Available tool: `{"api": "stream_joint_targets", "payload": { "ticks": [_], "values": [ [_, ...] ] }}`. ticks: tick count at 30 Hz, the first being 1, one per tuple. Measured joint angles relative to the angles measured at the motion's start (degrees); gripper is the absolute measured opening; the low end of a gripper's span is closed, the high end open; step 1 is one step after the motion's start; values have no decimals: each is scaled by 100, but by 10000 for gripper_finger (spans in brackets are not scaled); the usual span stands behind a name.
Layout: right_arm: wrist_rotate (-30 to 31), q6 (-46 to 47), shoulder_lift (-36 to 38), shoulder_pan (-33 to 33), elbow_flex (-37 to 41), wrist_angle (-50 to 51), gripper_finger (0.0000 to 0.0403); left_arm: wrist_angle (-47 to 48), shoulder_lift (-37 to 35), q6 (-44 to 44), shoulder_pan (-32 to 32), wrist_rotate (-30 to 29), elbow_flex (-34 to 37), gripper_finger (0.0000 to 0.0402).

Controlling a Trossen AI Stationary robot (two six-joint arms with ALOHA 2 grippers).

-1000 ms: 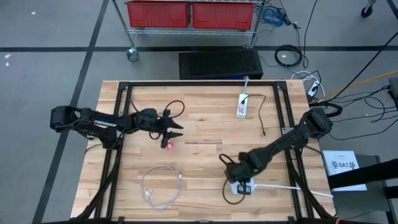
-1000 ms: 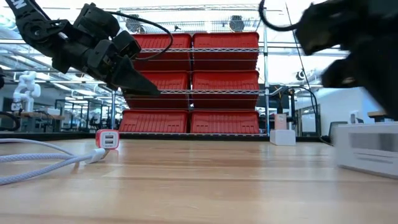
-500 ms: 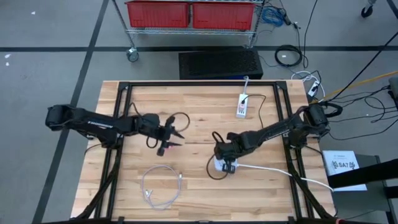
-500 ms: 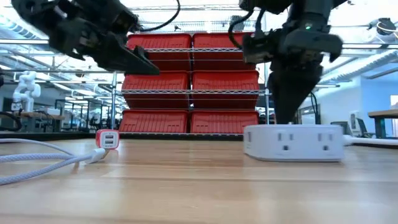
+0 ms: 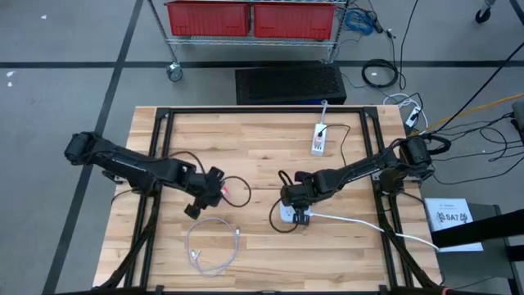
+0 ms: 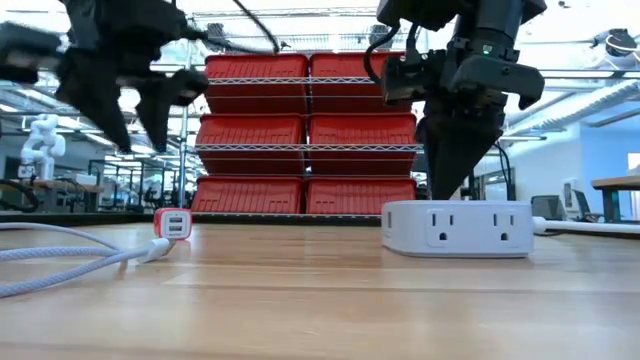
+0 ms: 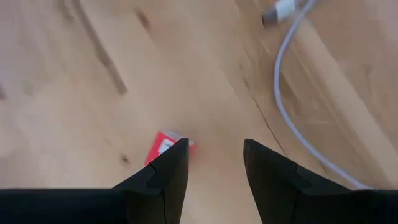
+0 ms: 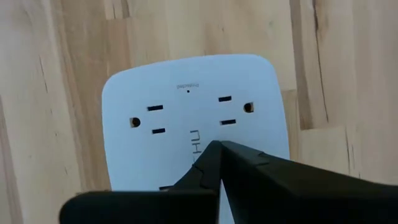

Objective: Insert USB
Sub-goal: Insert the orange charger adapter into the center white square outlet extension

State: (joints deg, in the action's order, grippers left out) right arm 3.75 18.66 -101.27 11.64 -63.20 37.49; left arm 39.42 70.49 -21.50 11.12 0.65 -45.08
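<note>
**Two arms, one red charger, one white power strip**

Two dark grippers are at work over the pale plank table [image 5: 262,156]. The left gripper [image 7: 214,155] hangs well above the bare wood with its flat, wedge-shaped fingers parted and nothing between them. Below and beside one fingertip lies the single red USB charger [image 7: 163,144], a small boxy block with a white face.

Off to the charger's right sits one white power strip [image 6: 457,227], smooth, rounded at the corners. The right gripper [image 8: 214,148] stands on its top face, fingers pressed together to a point, clasping nothing.

There are two loose white cables: one coiled cable [image 5: 211,244] lies near the table's front edge, on the near side of the charger, and the strip's own cord [image 5: 368,229] trails away from the strip towards the table's right edge.

The low view shows the charger's two ports and the outlets on the strip's side wall. The right wrist view alone shows the outlet slots on the strip's top. Only the high view takes in a second, slimmer white strip [image 5: 318,138] at the far side of the table.
</note>
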Motion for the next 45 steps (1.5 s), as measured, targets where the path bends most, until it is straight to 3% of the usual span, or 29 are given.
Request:
{"api": "stream_joint_targets", "payload": {
  "ticks": [7,15,24,31,38,45],
  "values": [
    [-23,-35,-7,0,2,-124,0,-95,913,-555,1,-510,4,161],
    [-63,-28,-7,2,2,-135,0,-95,1029,-859,-23,-775,-270,161],
    [-77,-14,-9,4,0,-163,0,303,1315,-1247,-164,-776,-323,172],
    [-86,-27,-11,9,0,-216,0,83,1361,-1432,-329,-846,-323,206],
    [-88,-70,-11,9,0,-220,0,-32,1397,-1703,-329,-663,-323,213],
    [-90,-73,-11,9,0,-268,0,-180,2016,-1652,-312,-645,-323,212]
  ]
}}
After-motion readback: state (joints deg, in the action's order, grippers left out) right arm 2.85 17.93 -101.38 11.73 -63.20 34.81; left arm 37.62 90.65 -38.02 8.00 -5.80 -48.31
